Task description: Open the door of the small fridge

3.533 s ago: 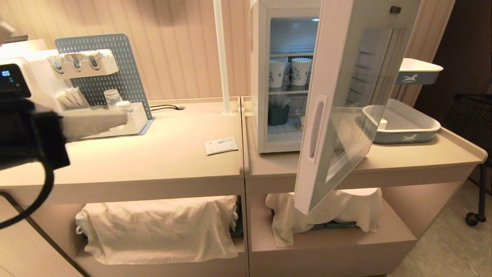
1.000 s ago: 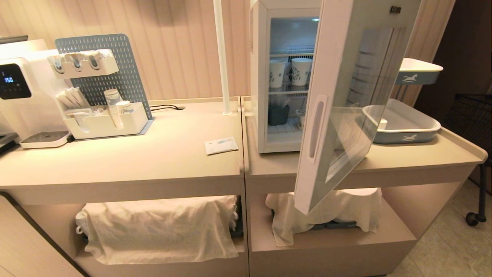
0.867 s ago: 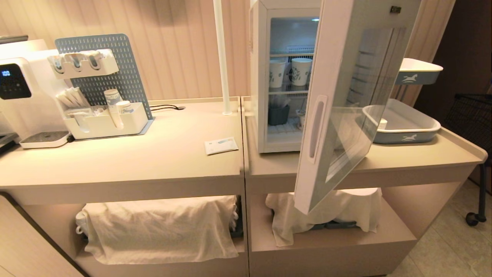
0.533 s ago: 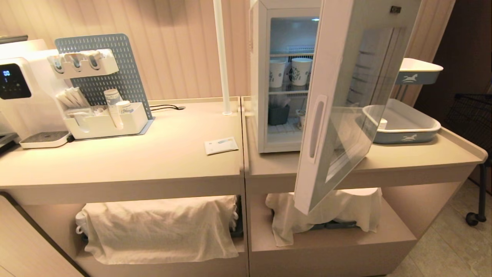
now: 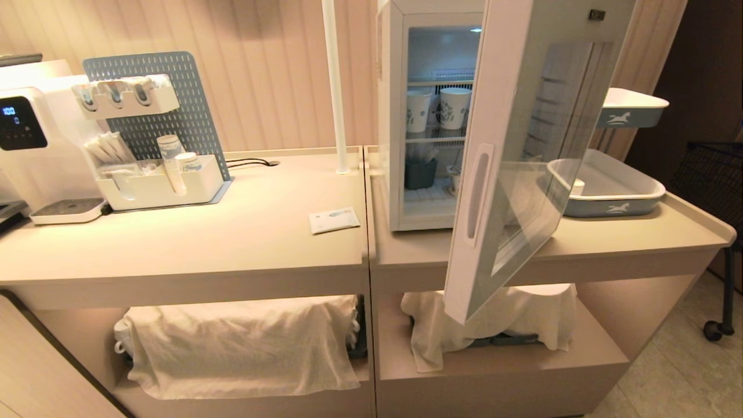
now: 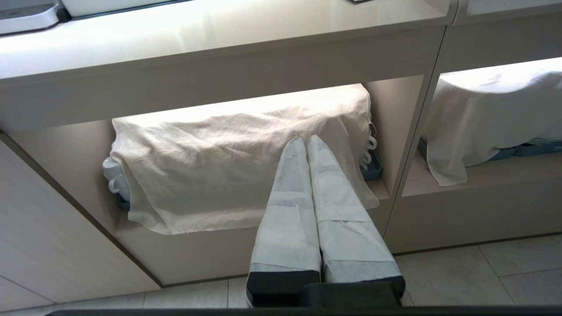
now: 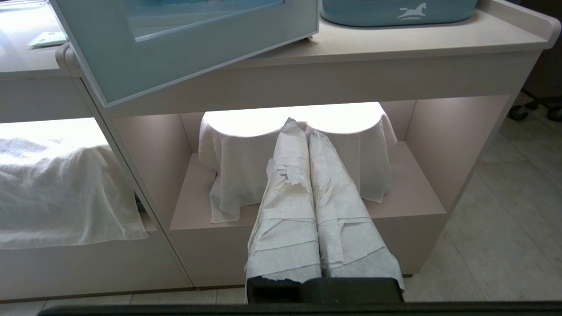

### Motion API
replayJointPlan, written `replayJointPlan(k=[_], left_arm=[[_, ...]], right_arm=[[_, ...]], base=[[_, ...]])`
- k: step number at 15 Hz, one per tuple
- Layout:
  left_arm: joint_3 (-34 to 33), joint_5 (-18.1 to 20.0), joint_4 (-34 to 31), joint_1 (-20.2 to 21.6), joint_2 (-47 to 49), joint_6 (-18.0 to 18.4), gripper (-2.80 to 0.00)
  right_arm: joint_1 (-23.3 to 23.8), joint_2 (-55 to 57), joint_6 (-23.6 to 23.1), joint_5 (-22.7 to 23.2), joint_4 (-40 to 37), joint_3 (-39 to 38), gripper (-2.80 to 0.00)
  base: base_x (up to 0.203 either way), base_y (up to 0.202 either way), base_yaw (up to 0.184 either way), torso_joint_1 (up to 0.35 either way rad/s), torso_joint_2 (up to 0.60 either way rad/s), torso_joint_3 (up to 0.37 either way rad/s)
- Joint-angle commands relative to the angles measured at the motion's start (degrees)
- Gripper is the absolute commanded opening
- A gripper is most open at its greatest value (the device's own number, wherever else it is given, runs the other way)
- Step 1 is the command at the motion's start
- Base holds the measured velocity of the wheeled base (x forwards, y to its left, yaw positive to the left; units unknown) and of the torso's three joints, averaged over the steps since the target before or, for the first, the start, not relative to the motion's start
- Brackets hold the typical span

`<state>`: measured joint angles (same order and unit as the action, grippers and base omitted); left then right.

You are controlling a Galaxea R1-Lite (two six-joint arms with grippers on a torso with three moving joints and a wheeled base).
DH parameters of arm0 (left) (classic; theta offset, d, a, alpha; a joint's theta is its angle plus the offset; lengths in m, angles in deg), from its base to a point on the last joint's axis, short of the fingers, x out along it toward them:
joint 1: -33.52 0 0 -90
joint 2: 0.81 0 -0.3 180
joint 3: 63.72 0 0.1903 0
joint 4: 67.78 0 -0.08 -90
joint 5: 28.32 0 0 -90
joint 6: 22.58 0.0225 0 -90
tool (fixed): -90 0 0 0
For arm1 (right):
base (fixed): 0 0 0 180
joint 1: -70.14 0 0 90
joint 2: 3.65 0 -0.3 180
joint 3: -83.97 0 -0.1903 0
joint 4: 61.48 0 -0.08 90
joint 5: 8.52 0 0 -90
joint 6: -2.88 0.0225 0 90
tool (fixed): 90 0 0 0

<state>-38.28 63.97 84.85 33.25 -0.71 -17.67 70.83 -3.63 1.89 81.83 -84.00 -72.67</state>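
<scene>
The small white fridge [image 5: 393, 116] stands on the right counter with its inside showing: wire shelves and patterned paper cups [image 5: 454, 108]. Its door [image 5: 525, 151] hangs wide open toward me, glass window to the right, the recessed vertical handle [image 5: 477, 191] on its white inner side. The door's lower corner [image 7: 184, 48] shows in the right wrist view. Neither gripper shows in the head view. My left gripper [image 6: 306, 139] is shut and empty, low before the left counter's shelf. My right gripper [image 7: 300, 124] is shut and empty, low before the right counter's shelf.
A water dispenser [image 5: 23, 139] and a pegboard organizer [image 5: 157, 133] stand at the left. A sachet [image 5: 334, 219] lies on the left counter. A grey tray [image 5: 609, 188] sits behind the door. White cloths [image 5: 238, 342] cover the lower shelves. A white pole [image 5: 335, 87] stands at the back.
My left arm, seen over the left counter 3.5 s ago, has left the head view. The fridge door has stayed open and still.
</scene>
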Motion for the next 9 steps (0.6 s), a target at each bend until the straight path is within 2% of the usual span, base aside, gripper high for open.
replayJointPlan(k=[1, 9], left_arm=[[-0.4, 0.0, 0.2, 0.0, -0.1, 0.2, -2.8], [-0.4, 0.0, 0.2, 0.0, -0.1, 0.2, -2.8]], right_arm=[[0.0, 0.0, -0.1, 0.0, 0.0, -0.6, -2.8], [0.0, 0.0, -0.6, 0.2, -0.2, -0.6, -2.8]], base=[[0.0, 0.0, 0.0, 0.0, 0.0, 0.0], [0.0, 0.0, 0.0, 0.0, 0.0, 0.0]])
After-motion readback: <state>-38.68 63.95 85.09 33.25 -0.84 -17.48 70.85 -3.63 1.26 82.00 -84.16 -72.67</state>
